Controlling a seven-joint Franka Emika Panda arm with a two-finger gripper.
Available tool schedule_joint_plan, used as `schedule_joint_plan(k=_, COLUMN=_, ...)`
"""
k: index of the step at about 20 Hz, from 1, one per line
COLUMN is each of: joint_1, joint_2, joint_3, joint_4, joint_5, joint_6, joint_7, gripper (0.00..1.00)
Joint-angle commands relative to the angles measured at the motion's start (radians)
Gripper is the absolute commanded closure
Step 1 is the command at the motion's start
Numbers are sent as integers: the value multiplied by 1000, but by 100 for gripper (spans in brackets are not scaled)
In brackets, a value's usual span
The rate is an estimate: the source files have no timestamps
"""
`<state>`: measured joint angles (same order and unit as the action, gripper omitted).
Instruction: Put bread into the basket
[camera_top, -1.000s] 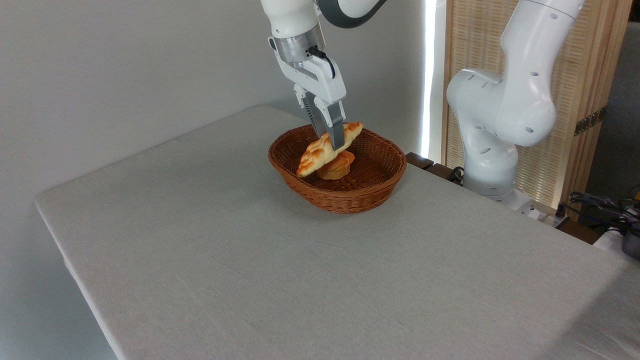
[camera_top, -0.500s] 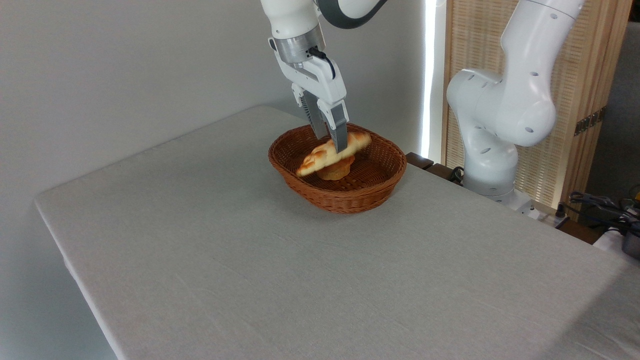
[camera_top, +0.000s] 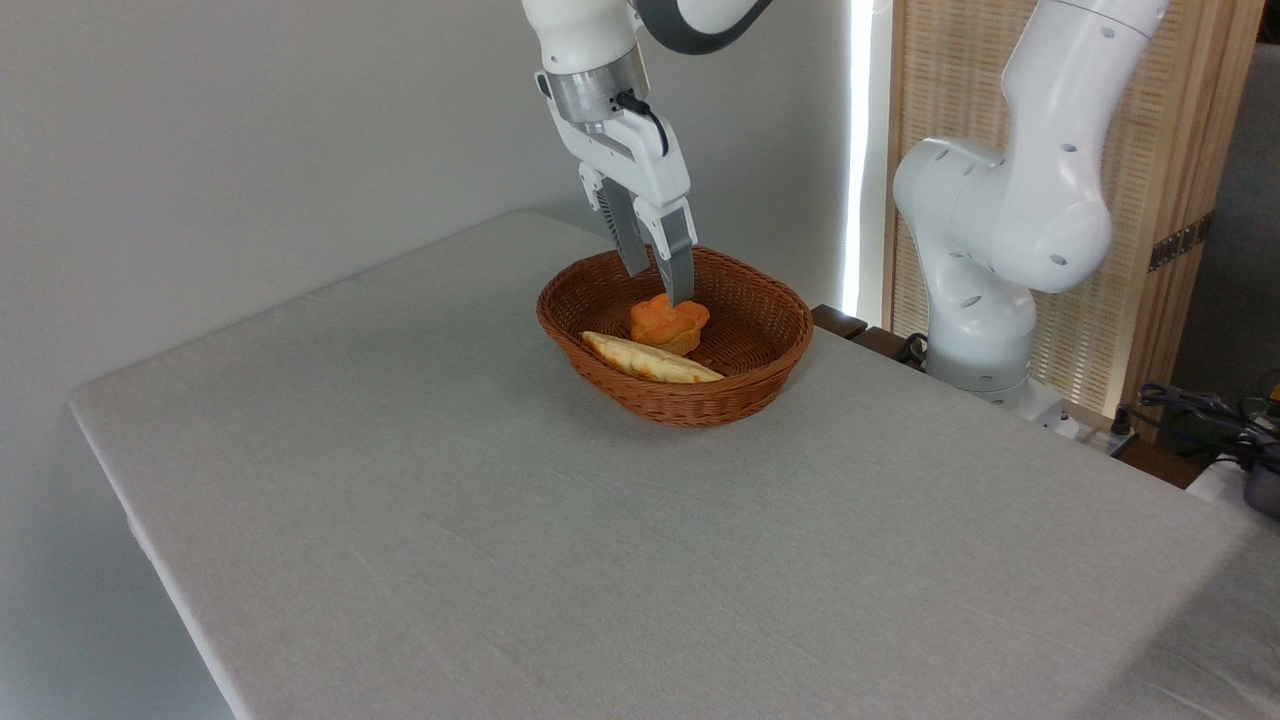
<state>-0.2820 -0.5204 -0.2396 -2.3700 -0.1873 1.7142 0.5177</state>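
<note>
Lying in the basket (camera_top: 745, 385), pale side up: the bread (camera_top: 650, 358).
Just behind it sits an orange bun (camera_top: 669, 322); the tool (camera_top: 660, 283) hangs above, fingers widely spread, gripping nothing. Only the pull-back seems left. Grey cloth covers the bench (camera_top: 500, 520); a slatted screen (camera_top: 1150, 200) stands at right.

bread (camera_top: 650, 358): long pale loaf, lying inside, near front wall | basket (camera_top: 760, 375): brown wicker, oval

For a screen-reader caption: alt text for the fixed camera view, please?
A long bread lies in a wicker basket beside a small orange bun. The robot's gripper hangs just above, empty, on a grey-clothed table.
</note>
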Motion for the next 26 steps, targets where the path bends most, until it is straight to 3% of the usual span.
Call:
schedule_joint_plan(k=1, joint_1=-6, joint_2=16, joint_3=63, joint_4=87, joint_5=60, joint_6=-10, joint_7=25, gripper=0)
schedule_joint_plan(k=4, joint_1=13, joint_2=52, joint_3=105, joint_4=200, joint_5=77, joint_6=-39, joint_7=50, gripper=0)
schedule_joint_plan(k=8, joint_1=84, joint_2=167, joint_3=163, joint_4=415, joint_5=88, joint_6=-67, joint_7=91, gripper=0)
schedule_joint_plan(k=13, joint_1=182, joint_2=339, joint_3=166, joint_4=639, joint_5=88, joint_6=-67, joint_7=97, gripper=0)
schedule_joint_plan(k=16, joint_1=198, joint_2=407, joint_3=166, joint_4=725, joint_5=88, joint_6=-83, joint_7=94, gripper=0)
schedule_joint_plan(k=23, joint_1=198, joint_2=428, joint_3=181, joint_4=742, joint_5=91, joint_6=-88, joint_7=90, gripper=0)
schedule_joint_plan(k=26, joint_1=198, joint_2=465, joint_3=190, joint_4=801, joint_5=138, joint_6=-129, joint_7=91, gripper=0)
